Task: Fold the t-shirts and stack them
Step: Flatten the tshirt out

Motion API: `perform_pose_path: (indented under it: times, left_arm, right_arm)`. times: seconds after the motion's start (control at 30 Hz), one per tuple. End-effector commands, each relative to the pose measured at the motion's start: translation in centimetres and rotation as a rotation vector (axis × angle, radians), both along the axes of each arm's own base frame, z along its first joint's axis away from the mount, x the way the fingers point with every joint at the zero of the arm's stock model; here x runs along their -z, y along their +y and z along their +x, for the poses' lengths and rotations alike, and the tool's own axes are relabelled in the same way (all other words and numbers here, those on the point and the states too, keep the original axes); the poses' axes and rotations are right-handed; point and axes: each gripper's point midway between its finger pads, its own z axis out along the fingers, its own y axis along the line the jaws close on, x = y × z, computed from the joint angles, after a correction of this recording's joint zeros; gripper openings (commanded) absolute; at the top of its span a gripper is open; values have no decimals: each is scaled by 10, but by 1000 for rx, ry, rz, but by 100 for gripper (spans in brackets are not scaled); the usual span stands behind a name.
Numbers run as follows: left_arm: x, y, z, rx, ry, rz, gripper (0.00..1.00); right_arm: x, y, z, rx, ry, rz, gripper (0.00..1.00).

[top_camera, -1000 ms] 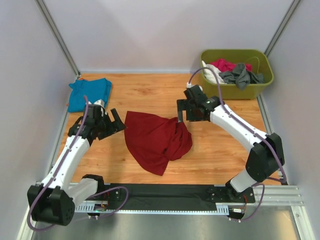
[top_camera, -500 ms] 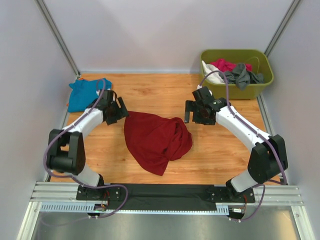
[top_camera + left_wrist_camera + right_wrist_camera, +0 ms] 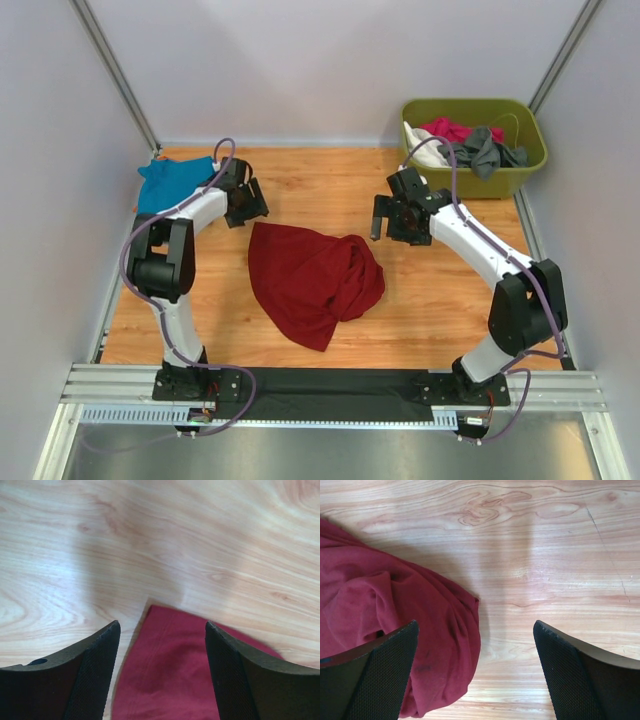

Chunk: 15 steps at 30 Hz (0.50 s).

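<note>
A dark red t-shirt (image 3: 312,277) lies crumpled in the middle of the wooden table (image 3: 440,300). The teal-blue t-shirt (image 3: 170,181) lies folded flat at the far left corner. My left gripper (image 3: 248,207) hovers open over the red shirt's far left corner. In the left wrist view that corner (image 3: 172,675) shows between the spread fingers (image 3: 95,680) of the left gripper (image 3: 161,625), with nothing gripped. Open too, my right gripper (image 3: 380,219) hangs just beyond the shirt's far right edge. In the right wrist view the right gripper (image 3: 475,622) spans the bunched red hem (image 3: 440,645) and bare wood.
An olive-green bin (image 3: 520,172) at the far right corner holds pink (image 3: 448,130), white (image 3: 425,148) and dark grey (image 3: 485,150) garments. White walls enclose the table on three sides. A black strip and metal rails (image 3: 330,400) run along the near edge by the arm bases.
My left arm has swung from the red shirt's left side to its far left corner, and its jaws have narrowed a little. The right gripper has shifted slightly right, off the shirt.
</note>
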Motion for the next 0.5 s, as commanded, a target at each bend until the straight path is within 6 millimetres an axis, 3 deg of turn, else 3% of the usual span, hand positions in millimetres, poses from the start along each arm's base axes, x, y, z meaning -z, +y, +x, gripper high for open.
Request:
perform_pose_path:
  times: [0.0,0.23,0.47]
  left_arm:
    - [-16,-5,12,12,-22,83,75]
    - [-7,-3,7,-17,35,195,67]
    - [14,-9,0,-24,101,209,66]
  right_arm:
    - [-10,-2,13,21,-25,14,98]
    - [-3,-8,13,29,0,7,98]
    - [1,-8,11,18,21,6,99]
